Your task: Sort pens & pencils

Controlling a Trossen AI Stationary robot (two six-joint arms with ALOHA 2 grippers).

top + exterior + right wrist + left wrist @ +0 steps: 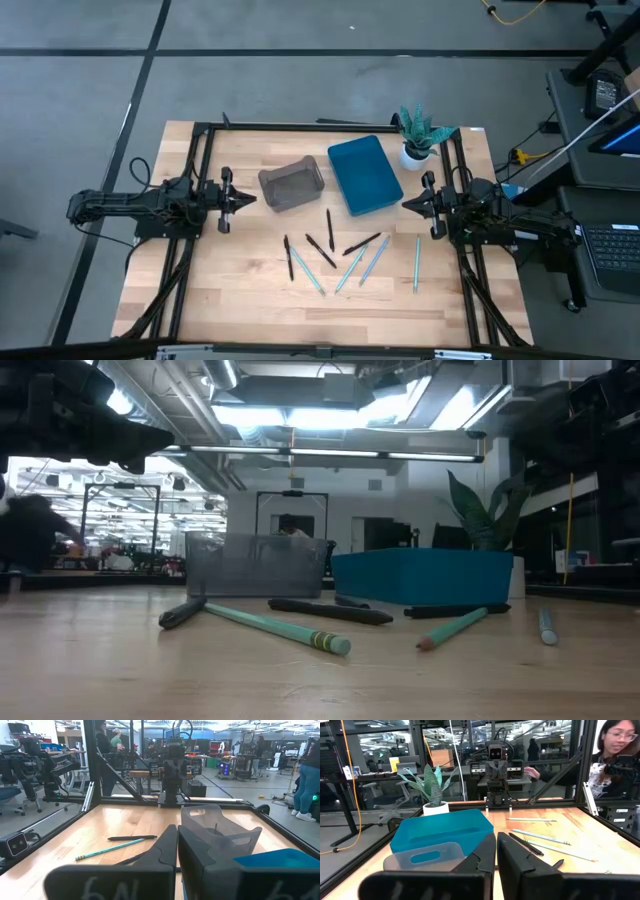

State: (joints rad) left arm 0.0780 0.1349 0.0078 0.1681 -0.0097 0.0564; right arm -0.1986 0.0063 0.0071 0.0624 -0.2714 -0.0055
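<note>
The pens & pencils lie flat and loose on the wooden table [230, 300], near its front middle. Several are short and black [320, 251], several longer and light blue [351, 269], and one light blue stick [417, 263] lies apart on the right. The low view shows a light blue one [275, 627] with a black one [330, 610] behind it. My left gripper [250, 199] hovers shut at the table's left side, pointing level toward the middle. Opposite it, my right gripper [405, 203] hovers shut at the right side. Neither has anything between its fingers [487, 855] [167, 850].
A grey translucent bin [291, 185] and a blue bin [364, 174] stand side by side behind the sticks. A potted plant [418, 135] stands at the far right corner. Black frame rails [196, 170] run along the table's sides. A person [612, 750] sits beyond the right edge.
</note>
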